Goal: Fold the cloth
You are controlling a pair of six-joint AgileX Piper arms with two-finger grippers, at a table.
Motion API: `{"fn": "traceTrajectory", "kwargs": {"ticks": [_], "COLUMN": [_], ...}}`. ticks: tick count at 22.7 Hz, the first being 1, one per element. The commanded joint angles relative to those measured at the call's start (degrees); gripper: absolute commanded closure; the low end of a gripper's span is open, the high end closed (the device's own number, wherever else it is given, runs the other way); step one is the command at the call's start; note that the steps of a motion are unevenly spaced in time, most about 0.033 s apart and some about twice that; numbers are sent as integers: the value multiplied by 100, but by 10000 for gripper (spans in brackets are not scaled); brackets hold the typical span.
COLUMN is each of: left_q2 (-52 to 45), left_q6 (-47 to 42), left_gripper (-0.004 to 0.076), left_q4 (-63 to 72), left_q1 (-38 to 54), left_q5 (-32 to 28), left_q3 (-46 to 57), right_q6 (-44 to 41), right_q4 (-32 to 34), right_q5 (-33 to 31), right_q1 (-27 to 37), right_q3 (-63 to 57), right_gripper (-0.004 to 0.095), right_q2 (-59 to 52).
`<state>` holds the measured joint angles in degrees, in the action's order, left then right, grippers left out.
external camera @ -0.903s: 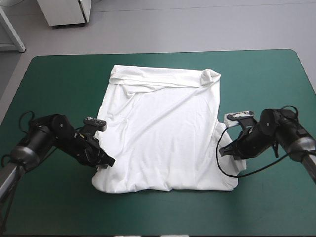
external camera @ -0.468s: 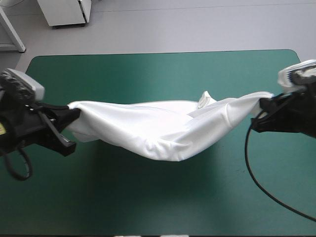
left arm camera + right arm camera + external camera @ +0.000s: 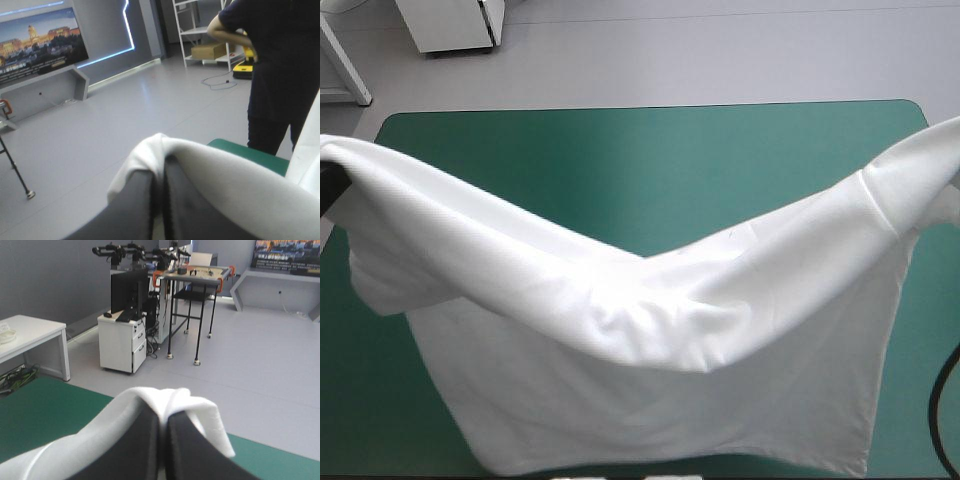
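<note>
T-shirt (image 3: 650,330) is hanging in the air over the teal-green table (image 3: 650,150), each arm's jaws pinched tight on a bunch of its top edge, and it sags so soft and light that I'd say corners and hems are where to hold it.

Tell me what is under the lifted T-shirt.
Only the teal-green cover shows around the T-shirt; the part of it beneath the hanging cloth is hidden, so anything lying there cannot be seen.

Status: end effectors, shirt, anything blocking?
Left end effector shut on the T-shirt. Right end effector likewise. T-shirt lifted, sagging between them over the table. No obstruction seen.
</note>
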<state>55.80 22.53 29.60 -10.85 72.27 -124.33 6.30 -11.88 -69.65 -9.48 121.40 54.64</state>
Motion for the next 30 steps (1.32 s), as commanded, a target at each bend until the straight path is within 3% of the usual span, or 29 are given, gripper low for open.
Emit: {"fn": "traceTrajectory", "kwargs": {"ticks": [1, 4, 8, 13, 16, 24, 30], "left_q2": [117, 347, 817, 1791, 2374, 3588, 4660], "left_q6": [-197, -209, -210, -252, -203, 11, 175], "left_gripper": [733, 733, 733, 733, 733, 733, 733], "left_q4": [222, 183, 111, -104, -225, -946, -1078], "left_q1": [-48, -48, -48, -48, -48, -48, -37], "left_q5": [89, 100, 114, 148, 148, -505, -1320], "left_q3": [-217, -206, -206, -206, -206, -206, -206], "right_q6": [67, 112, 48, -172, -210, 23, 23], "right_q4": [-24, -24, -24, 1006, 1478, 1673, 1750], "right_q5": [937, 971, 443, 448, 747, 2167, 2517], "right_q1": [12, 12, 12, 12, 12, 12, 12], "right_q3": [305, 338, 327, -656, -1262, -1316, -1152], "right_gripper": [927, 927, 927, 927, 927, 927, 927], "right_q2": [36, 97, 266, 620, 1212, 3141, 4604]}}
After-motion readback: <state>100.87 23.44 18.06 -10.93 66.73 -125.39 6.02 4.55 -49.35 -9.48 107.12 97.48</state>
